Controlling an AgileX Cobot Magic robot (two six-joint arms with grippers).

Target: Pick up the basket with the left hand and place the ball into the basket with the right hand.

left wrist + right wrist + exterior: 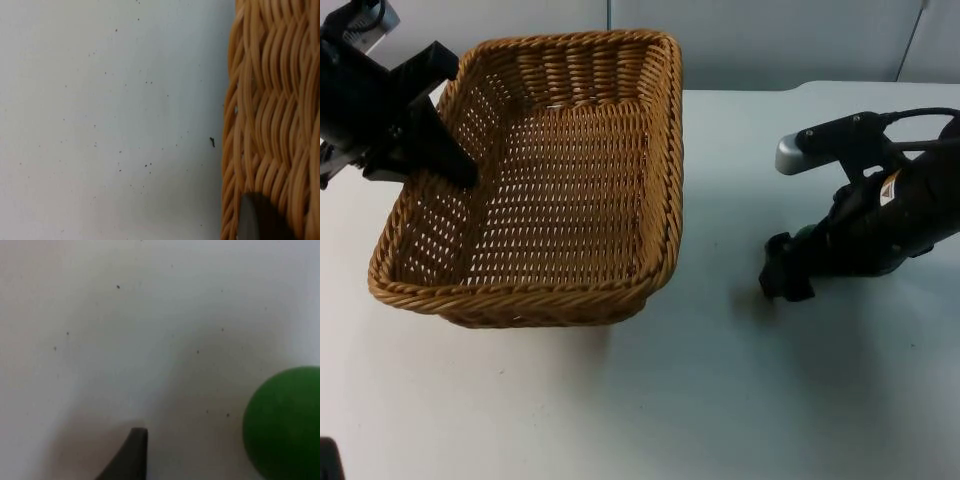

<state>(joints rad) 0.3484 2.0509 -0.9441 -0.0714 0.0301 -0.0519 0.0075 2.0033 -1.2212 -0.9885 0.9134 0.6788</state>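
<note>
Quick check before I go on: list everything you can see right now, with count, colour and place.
Woven wicker basket: one, tan, on the table's left half, tilted, nothing inside.
Smooth green ball: one, green, at the right gripper, a sliver of it visible there from the top.
White table top: one, white, under everything.
Grey partition wall: one, grey, behind the table.
Left gripper: one, black, at the basket's left rim, a finger inside the wall.
Right gripper: one, black, low over the table's right half.

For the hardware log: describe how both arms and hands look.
Both arms are black. The left hand, at the rim of the rectangular tan wicker basket, has blunt black fingers. The right hand, above the white table, is black too; its arm bears a white-and-orange label.
</note>
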